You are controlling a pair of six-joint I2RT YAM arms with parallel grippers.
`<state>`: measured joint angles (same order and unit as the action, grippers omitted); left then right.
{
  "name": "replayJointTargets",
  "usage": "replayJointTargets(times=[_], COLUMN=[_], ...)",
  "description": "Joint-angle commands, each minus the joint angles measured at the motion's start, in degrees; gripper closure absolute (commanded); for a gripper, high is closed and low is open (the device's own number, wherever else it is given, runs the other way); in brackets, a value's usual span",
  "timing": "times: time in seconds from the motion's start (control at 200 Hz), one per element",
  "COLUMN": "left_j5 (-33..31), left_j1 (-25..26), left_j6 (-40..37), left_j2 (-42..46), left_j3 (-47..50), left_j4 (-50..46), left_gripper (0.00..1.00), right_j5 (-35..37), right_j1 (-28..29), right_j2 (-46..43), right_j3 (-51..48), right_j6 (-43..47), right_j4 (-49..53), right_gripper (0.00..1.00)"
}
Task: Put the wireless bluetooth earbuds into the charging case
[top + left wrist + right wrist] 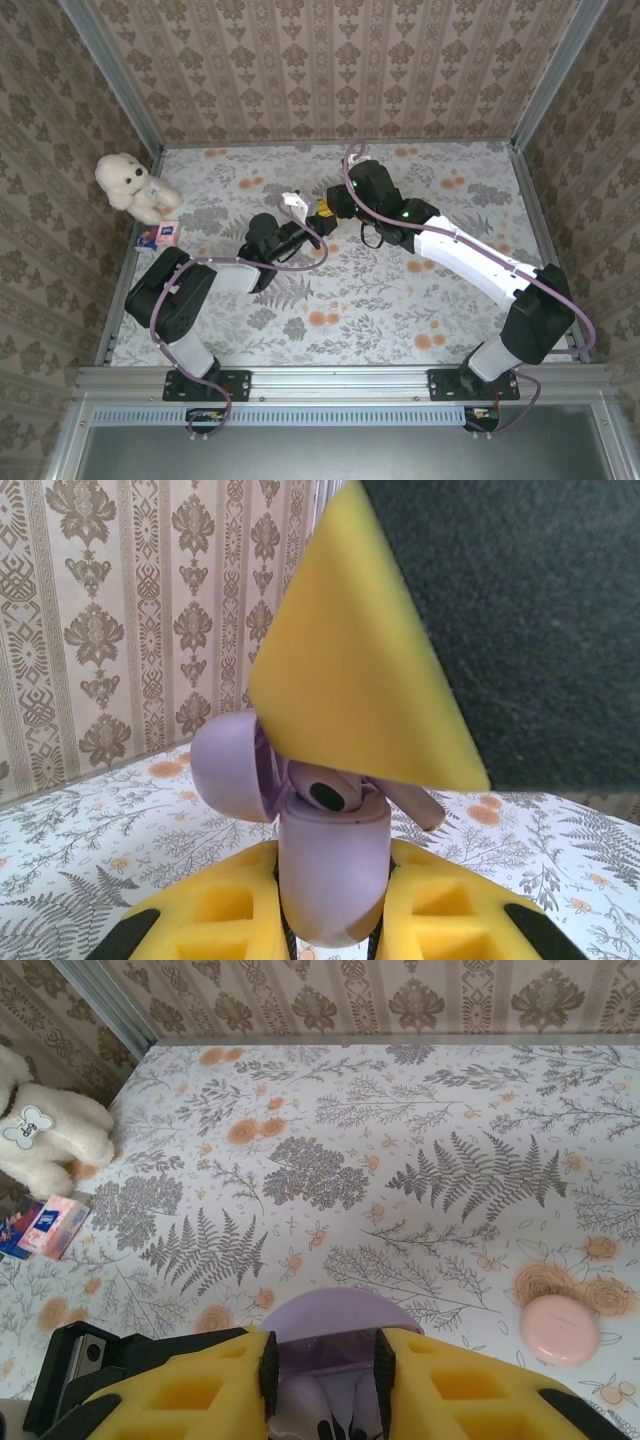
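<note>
At left we see a fluffy white plush dog [40, 1130] with a bone-shaped tag, its print unreadable, beside a glossy packet [45, 1228]. The left claw [322, 920], yellow foam, is clamped on the smooth lilac charging case [330, 870]. Its lid is open and a lilac earbud [325, 793] sits in its mouth. The right claw [322, 1370] straddles the case; we cannot tell its grip. A round pink case [560, 1330] lies on the floral worktop [400, 1140].
</note>
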<state>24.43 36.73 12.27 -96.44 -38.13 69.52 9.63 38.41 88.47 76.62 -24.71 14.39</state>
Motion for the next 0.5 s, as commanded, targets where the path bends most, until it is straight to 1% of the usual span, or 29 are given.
replayJointTargets(times=[0.0, 0.34, 0.495], left_j5=[1.2, 2.0, 2.5], left_j1=[0.4, 0.3, 0.4], left_j6=[1.1, 1.4, 1.4], left_j2=[-0.7, -1.3, -1.2], left_j3=[0.6, 0.9, 0.6], left_j4=[4.7, 4.8, 4.7], left_gripper=[1.00, 1.00, 1.00], right_j5=[-1.9, -6.3, -11.2], right_j1=[-0.7, -3.4, -4.8], right_j2=[-1.3, -4.9, -5.4], right_j3=[-0.3, 0.3, 2.2], right_j6=[-1.0, -1.4, 0.2], right_j4=[2.2, 4.2, 7.8], right_gripper=[0.64, 0.62, 0.62])
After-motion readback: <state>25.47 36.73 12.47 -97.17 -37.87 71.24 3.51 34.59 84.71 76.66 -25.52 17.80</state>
